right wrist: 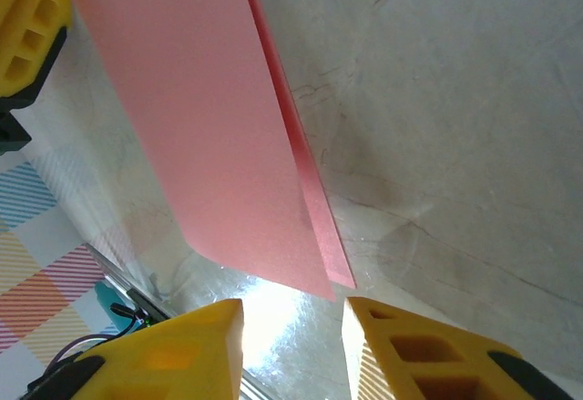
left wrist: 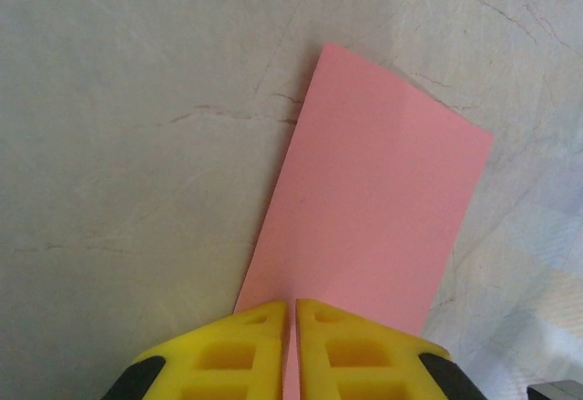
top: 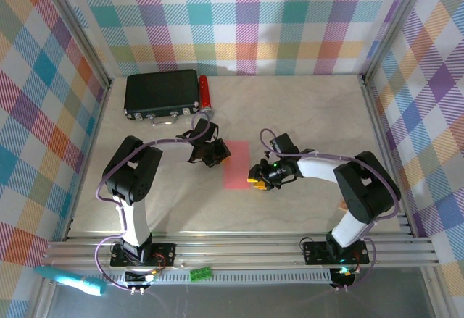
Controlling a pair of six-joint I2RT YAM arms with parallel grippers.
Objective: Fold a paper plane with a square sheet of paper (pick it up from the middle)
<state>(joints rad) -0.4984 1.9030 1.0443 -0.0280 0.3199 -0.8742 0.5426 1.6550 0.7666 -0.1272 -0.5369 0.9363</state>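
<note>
Where the paper (top: 236, 164) lies: mid-table, flat on the pale marbled table (top: 312, 115), between the two grippers and well apart from the box.
Paper shape: pink-red, folded into a plain rectangle whose long sides run away from the arm bases.
Paper layers: in the right wrist view two layers show, the lower one peeking out as a narrow darker strip along one long edge.
Left gripper (top: 217, 155): at the paper's left long edge, towards its far half.
Left gripper state: clenched, with its yellow fingers (left wrist: 246, 350) drawn together to a thin slit. The tips sit over the end of the sheet, which spreads wide beneath both of them. Nothing is clasped between them.
Left contact: I cannot tell whether the tips press on the paper or hang just above it.
Right gripper (top: 254, 175): at the paper's right long edge, towards its near half.
Right gripper state: released, with its fingers (right wrist: 401, 354) standing apart and bare table between them. The paper's near corner lies just ahead of the gap, not inside it. It grasps nothing.
Box (top: 161, 93): black, at the far left of the table, with its latches on the side facing the arms.
Cylinder (top: 205, 92): small and red, lying just beside the box's right end. I cannot tell whether they touch.
Arms: both bend inward from their bases at the near edge, with purple cables looping along them.
</note>
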